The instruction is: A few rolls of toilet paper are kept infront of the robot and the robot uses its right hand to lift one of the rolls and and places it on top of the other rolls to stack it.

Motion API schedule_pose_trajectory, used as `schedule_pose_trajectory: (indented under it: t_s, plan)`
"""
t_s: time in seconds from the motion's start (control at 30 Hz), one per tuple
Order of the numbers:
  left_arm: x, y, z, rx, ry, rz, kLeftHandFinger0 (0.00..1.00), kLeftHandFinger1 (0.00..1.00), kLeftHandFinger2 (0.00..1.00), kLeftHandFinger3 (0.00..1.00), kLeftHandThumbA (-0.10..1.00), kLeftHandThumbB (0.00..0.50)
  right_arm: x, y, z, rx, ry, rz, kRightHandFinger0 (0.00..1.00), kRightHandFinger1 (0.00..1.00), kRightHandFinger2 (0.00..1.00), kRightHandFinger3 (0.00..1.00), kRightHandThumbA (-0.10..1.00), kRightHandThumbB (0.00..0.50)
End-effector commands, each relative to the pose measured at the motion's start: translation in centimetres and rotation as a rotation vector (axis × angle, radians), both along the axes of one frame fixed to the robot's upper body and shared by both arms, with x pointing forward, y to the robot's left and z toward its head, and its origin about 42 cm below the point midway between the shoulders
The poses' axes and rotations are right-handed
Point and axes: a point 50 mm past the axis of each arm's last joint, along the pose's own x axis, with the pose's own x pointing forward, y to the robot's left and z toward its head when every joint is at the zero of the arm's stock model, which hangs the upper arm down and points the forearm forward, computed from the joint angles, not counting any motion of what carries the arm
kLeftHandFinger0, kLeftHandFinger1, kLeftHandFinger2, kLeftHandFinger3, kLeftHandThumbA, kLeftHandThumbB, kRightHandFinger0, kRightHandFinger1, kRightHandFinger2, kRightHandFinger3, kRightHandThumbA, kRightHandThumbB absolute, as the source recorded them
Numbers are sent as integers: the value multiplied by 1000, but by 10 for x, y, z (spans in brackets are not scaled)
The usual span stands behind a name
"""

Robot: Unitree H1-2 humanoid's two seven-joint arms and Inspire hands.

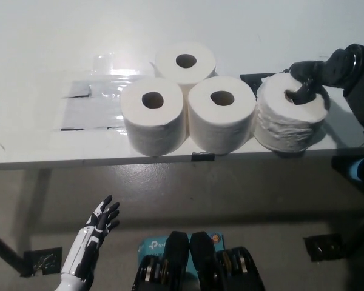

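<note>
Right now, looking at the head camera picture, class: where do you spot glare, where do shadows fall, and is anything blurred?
Head view: glare on the clear plastic sheet to the left of the rolls; soft shadow beside the right roll on the white table; the black right hand on that roll is slightly blurred; the white left hand below the table is dimmer but sharp.

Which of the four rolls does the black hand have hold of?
The rightmost roll, apart from the three clustered ones: the right hand curls over its top edge with a finger in its core.
</note>
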Motion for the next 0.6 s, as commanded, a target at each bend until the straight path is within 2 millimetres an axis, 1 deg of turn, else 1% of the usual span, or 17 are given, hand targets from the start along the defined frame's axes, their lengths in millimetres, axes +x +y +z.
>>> schedule_pose_trajectory:
  t_s: [0.0, 0.03, 0.07, 0.1, 0.13, 0.17, 0.2, 0.23, 0.27, 0.3, 0.33, 0.37, 0.43, 0.47, 0.5, 0.53, 0.57]
  plan:
    - [5, 1, 15, 13, -73, -20, 1000, 1000, 1000, 1000, 933, 161, -1, -10, -11, -54, -144, -9, 0, 0, 110, 266, 780, 24]
    - [4, 1, 14, 10, -74, -18, 1000, 1000, 1000, 1000, 934, 163, -3, -14, -18, -37, -147, -19, 0, 2, 61, 194, 791, 8]
    - [4, 1, 14, 6, -74, -17, 1000, 1000, 1000, 1000, 933, 162, -5, -19, -25, -8, -142, -34, 35, 158, 237, 240, 812, 0]
    - [4, 1, 14, 8, -76, -17, 1000, 1000, 1000, 1000, 935, 155, -7, -23, -30, 7, -141, -44, 60, 242, 328, 248, 848, 0]
    - [4, 1, 14, 5, -79, -16, 1000, 1000, 1000, 1000, 934, 148, -8, -27, -34, 15, -145, -53, 98, 436, 625, 296, 876, 0]
    - [4, 2, 14, 4, -81, -15, 1000, 1000, 1000, 1000, 934, 147, -8, -27, -35, 17, -148, -54, 93, 474, 709, 306, 883, 0]
    - [5, 2, 15, 0, -80, -13, 1000, 1000, 1000, 1000, 932, 146, -10, -32, -41, 44, -147, -82, 29, 469, 810, 361, 890, 0]
    - [5, 3, 15, 1, -82, -11, 1000, 1000, 1000, 1000, 930, 147, -12, -37, -45, 112, -145, -105, 3, 406, 743, 380, 860, 0]
    - [5, 4, 16, 1, -84, -9, 1000, 1000, 1000, 1000, 929, 147, -14, -40, -47, 154, -145, -116, 1, 382, 739, 419, 851, 0]
    - [6, 4, 16, 0, -85, -6, 1000, 1000, 1000, 1000, 925, 153, -15, -43, -49, 196, -155, -131, 0, 384, 761, 551, 824, 0]
    - [6, 5, 15, -1, -83, -5, 1000, 1000, 1000, 1000, 925, 156, -18, -49, -56, 282, -159, -167, 0, 422, 784, 613, 790, 0]
    - [5, 4, 15, -1, -82, -4, 1000, 1000, 1000, 1000, 927, 156, -21, -55, -62, 353, -159, -206, 30, 447, 781, 585, 800, 0]
    - [5, 5, 14, -1, -85, -1, 1000, 1000, 1000, 1000, 931, 153, -27, -63, -73, 512, -165, -269, 15, 381, 677, 457, 788, 0]
    - [5, 5, 14, -4, -85, 2, 1000, 1000, 1000, 1000, 932, 144, -29, -65, -77, 577, -161, -307, 0, 328, 611, 367, 777, 0]
    - [4, 6, 13, -3, -83, 5, 1000, 1000, 1000, 1000, 932, 143, -30, -66, -81, 626, -156, -341, 0, 323, 604, 352, 776, 0]
    - [3, 6, 12, -6, -84, 7, 1000, 1000, 1000, 1000, 932, 141, -36, -72, -90, 753, -149, -386, 0, 281, 559, 289, 771, 0]
    - [2, 7, 12, -8, -83, 9, 1000, 1000, 1000, 1000, 932, 141, -39, -75, -97, 829, -146, -417, 0, 218, 476, 229, 786, 0]
